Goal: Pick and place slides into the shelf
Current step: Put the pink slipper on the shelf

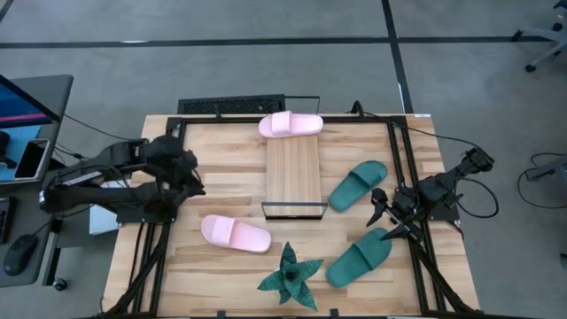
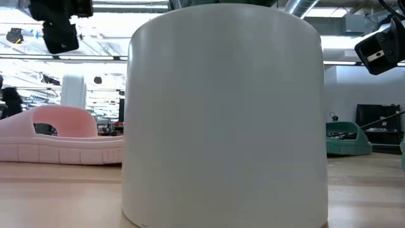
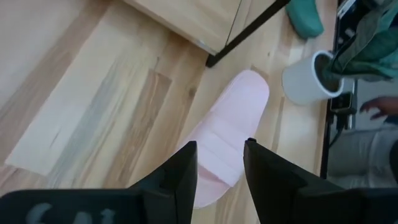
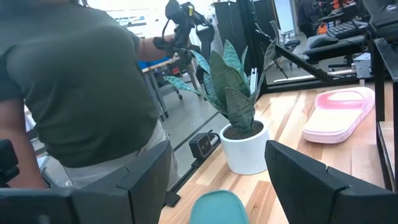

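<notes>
The shelf (image 1: 293, 177) lies mid-table, and one pale pink slide (image 1: 291, 124) lies across its far end. A second pink slide (image 1: 235, 233) rests sole-down on the table near the shelf's near left corner. It shows beyond my left fingers in the left wrist view (image 3: 227, 137). Two teal slides lie right of the shelf, one farther (image 1: 358, 184) and one nearer (image 1: 359, 256). My left gripper (image 1: 190, 177) hangs open above the table, left of the shelf, slanting down. My right gripper (image 1: 383, 217) waits open at the right side, above the nearer teal slide's end (image 4: 216, 208).
A spiky green plant (image 1: 290, 276) in a white pot (image 3: 308, 78) stands at the near edge between the pink and teal slides. It fills the low view (image 2: 224, 114). A person (image 4: 81, 93) stands close to the table's near side, a hand (image 3: 379, 109) at a black device beyond the table's edge.
</notes>
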